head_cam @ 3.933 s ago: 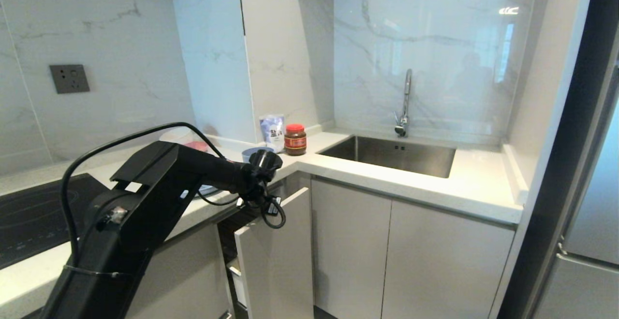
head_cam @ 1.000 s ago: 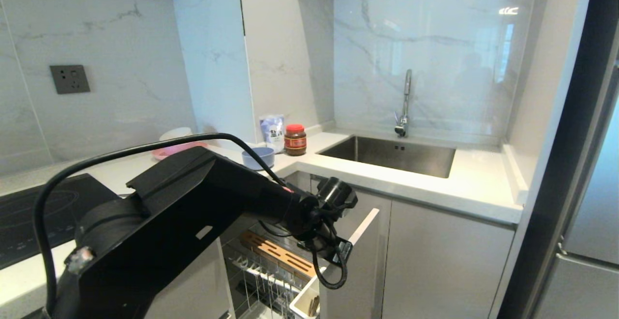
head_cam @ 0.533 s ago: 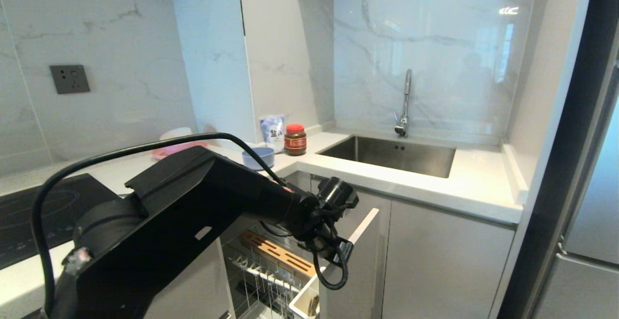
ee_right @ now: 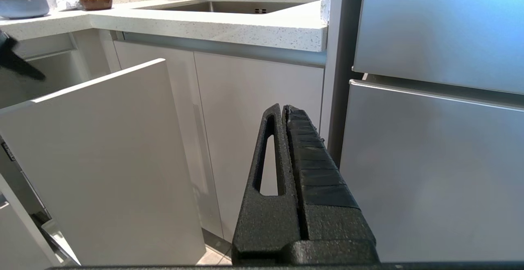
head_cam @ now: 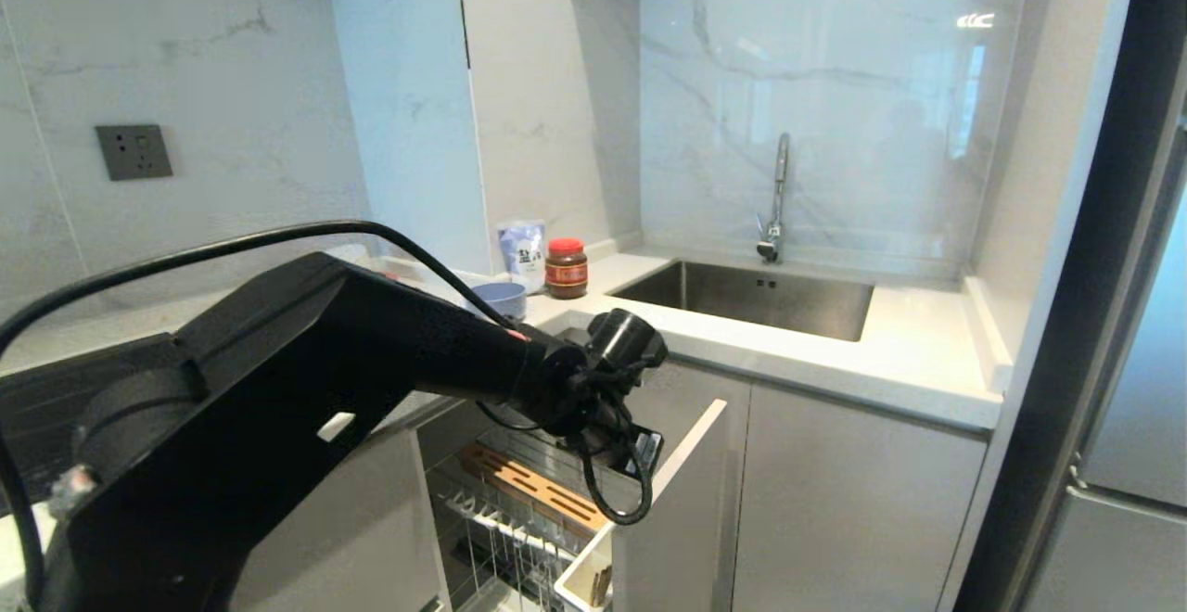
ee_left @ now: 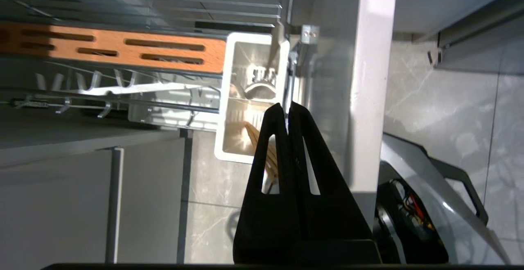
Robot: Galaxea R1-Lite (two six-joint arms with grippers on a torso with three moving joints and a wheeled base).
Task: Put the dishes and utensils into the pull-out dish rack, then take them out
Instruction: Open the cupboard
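The pull-out dish rack [head_cam: 529, 491] stands drawn out of the cabinet, with its wooden strip [ee_left: 114, 47] and chrome wires showing. Behind the grey front panel [head_cam: 682, 519] sits its white caddy [ee_left: 229, 98]. Silver cutlery [ee_left: 260, 86] and wooden chopsticks [ee_left: 254, 135] stand in the caddy. A light-blue bowl [head_cam: 498, 297] rests on the counter behind my left arm. My left gripper [ee_left: 287, 105] hangs shut and empty above the caddy's edge, beside the panel. The right gripper [ee_right: 283, 107] is parked low, shut and empty, facing the cabinet doors.
A red-lidded jar [head_cam: 567, 268] and a salt bag [head_cam: 522, 250] stand in the counter corner. The steel sink [head_cam: 751, 297] with its faucet [head_cam: 777, 195] lies to the right. A steel fridge [ee_right: 434, 139] closes off the right side.
The rack has gone from barely open to far out. Over the last second my left arm has lifted up and back from the front panel's top edge, still shut.
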